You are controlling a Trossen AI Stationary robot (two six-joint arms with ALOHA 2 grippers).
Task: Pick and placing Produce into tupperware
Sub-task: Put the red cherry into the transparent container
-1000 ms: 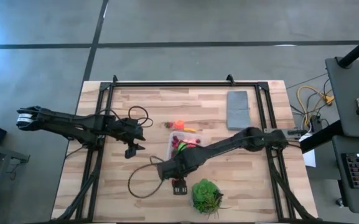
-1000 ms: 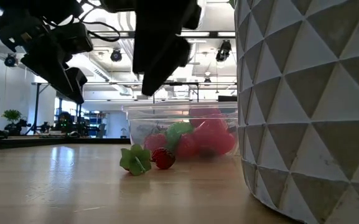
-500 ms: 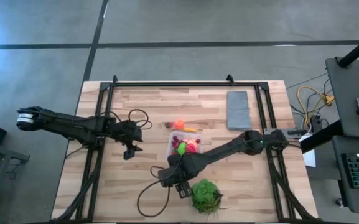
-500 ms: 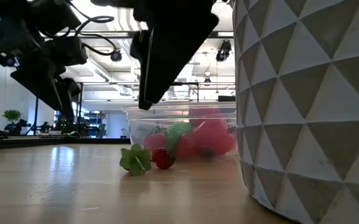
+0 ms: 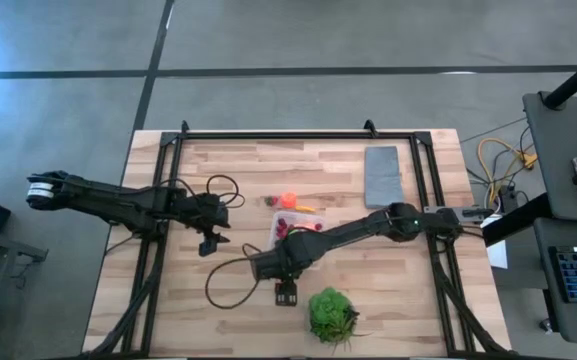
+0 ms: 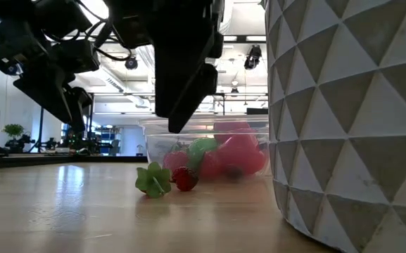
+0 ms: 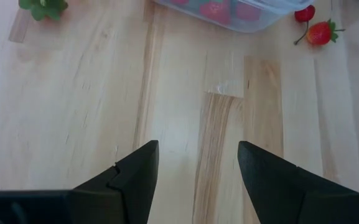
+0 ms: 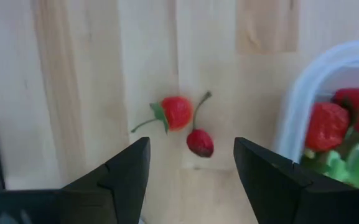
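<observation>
- Swinging a little toward the far side since the earlier frame, the right gripper (image 5: 286, 292) is now hanging just off the near side of the tupperware (image 5: 280, 222); the left arm is hardly shifting.
- Its fingers are standing moderately apart and holding nothing, and they are framing a strawberry (image 8: 176, 112) and a cherry (image 8: 199, 143) lying on the wooden table (image 5: 218, 170) below.
- These two pieces are lying almost touching each other, just outside the tupperware's rim; several red, pink and green pieces are already sitting inside it.
- A lime-green piece (image 6: 153, 180) is lying inside the container too, and an orange-red piece (image 5: 288, 200) is waiting just beyond its far side.
- The left gripper (image 5: 208, 243) is waiting well to the left of the container, fingers likewise parted and empty.
- A grey slab (image 5: 382, 177) is lying at the far right, and a potted plant (image 5: 330, 312) is standing near the front edge.
- Judging by looks, the strawberry is light, small and smooth, probably rolling or squirting away under a skewed pinch; closing across its round body, clear of the thin stem, seems safest.
- The cherry's stem is looking too slender to grip, and its closeness to the strawberry is risking a nudge.
</observation>
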